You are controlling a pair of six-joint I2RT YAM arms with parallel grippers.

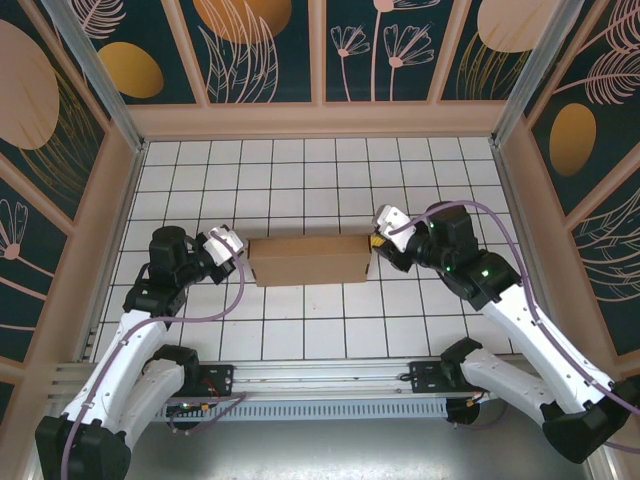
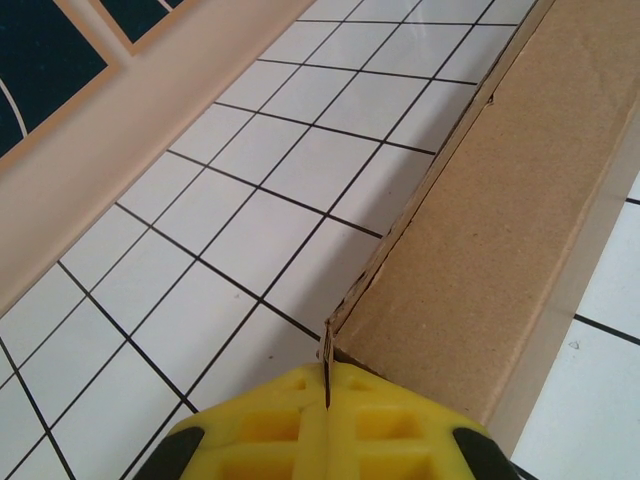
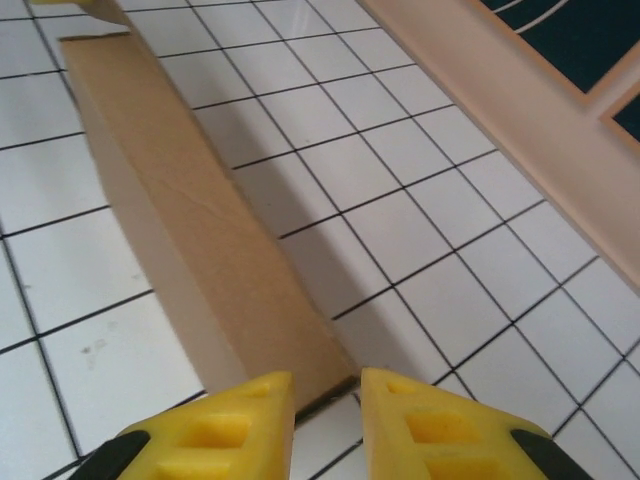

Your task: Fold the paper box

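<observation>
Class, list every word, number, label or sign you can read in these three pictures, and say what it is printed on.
No text can be read anywhere.
The paper box is plain brown, with no print or label.
The wall panels bear only leaf and flower drawings, no writing.

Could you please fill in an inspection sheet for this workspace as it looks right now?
Surface: white tiled table with a black grid, no spills seen.
Job's things: paper box, brown cardboard, lying mid-table between the arms as a long, narrow shape.
Clutter: nothing seen.
Grippers: left gripper has its fingers shut on a thin cardboard edge at the box's left end; right gripper has its fingers slightly apart at the box's right end, contact unclear.
Cables: purple cables loop along both arms, off the box.
Surroundings: dark wall panels with plant patterns in pale frames enclose the table.
</observation>
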